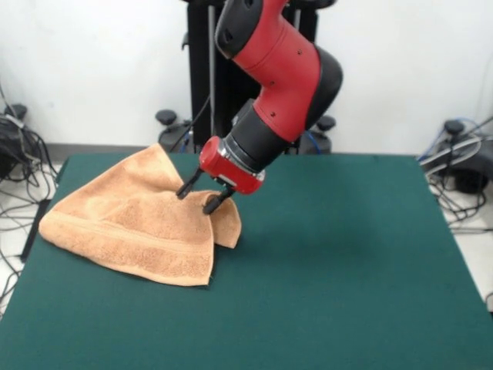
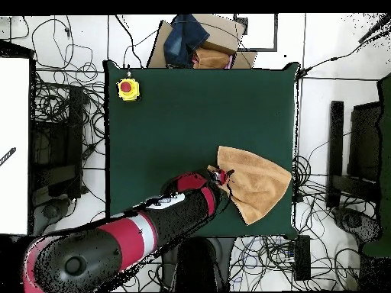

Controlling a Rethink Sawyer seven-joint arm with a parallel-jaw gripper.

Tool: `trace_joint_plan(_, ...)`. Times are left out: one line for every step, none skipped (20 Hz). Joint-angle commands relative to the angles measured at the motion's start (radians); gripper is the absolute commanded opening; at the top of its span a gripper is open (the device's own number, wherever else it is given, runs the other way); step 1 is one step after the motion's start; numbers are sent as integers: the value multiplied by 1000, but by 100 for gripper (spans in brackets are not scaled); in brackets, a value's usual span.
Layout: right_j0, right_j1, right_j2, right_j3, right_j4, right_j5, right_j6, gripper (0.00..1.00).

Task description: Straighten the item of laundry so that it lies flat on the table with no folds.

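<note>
The dark green worktop (image 1: 347,270) carries a peach-orange terry hand towel (image 1: 131,220) on the front view's left side. The towel is rumpled: one corner rises toward the far edge, a flap is folded under at its right, and a woven band runs along the near hem. The red and black arm slants down from above, its end effector (image 1: 199,197) at the towel's raised right edge, fingers parted. Whether they touch cloth is unclear.
</note>
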Motion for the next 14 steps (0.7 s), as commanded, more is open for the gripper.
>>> trace_joint_plan(1, 1, 189, 23, -8, 81, 158, 100)
trace_joint_plan(2, -2, 194, 24, -8, 81, 159, 100)
trace_joint_plan(3, -4, 199, 24, -7, 80, 160, 100)
trace_joint_plan(6, -4, 200, 23, -5, 80, 162, 100)
trace_joint_plan(8, -3, 201, 22, -2, 81, 163, 100)
trace_joint_plan(11, -2, 201, 22, 0, 85, 164, 100)
trace_joint_plan(13, -1, 200, 24, 2, 89, 166, 100)
trace_joint_plan(16, 0, 198, 25, 6, 94, 168, 100)
trace_joint_plan(18, 4, 196, 23, 10, 98, 169, 100)
trace_joint_plan(19, 6, 194, 23, 12, 102, 169, 100)
trace_joint_plan(20, 6, 193, 24, 13, 105, 169, 100)
trace_joint_plan(22, 5, 191, 25, 14, 107, 168, 100)
trace_joint_plan(24, 6, 189, 25, 16, 110, 169, 100)
trace_joint_plan(25, 6, 188, 25, 17, 115, 169, 100)
